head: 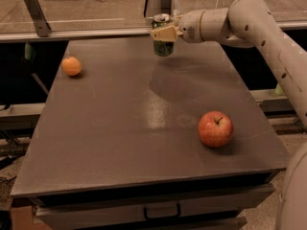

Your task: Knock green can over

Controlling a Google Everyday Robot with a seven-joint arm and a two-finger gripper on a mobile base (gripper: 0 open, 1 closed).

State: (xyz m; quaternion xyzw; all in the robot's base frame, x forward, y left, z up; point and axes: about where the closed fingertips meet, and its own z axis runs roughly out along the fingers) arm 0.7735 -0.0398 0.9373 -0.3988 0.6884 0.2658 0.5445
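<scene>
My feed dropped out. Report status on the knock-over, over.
Tool at upper part of green can, far end of table. Green can upright, not yet down. Orange and apple well off, not in the way.

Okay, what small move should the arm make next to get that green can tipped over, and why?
Probably a turn of the wrist to tilt the held can. The gripper is at the upper part of the green can, which it holds upright just off the table. Turning the wrist should tip it over.
</scene>
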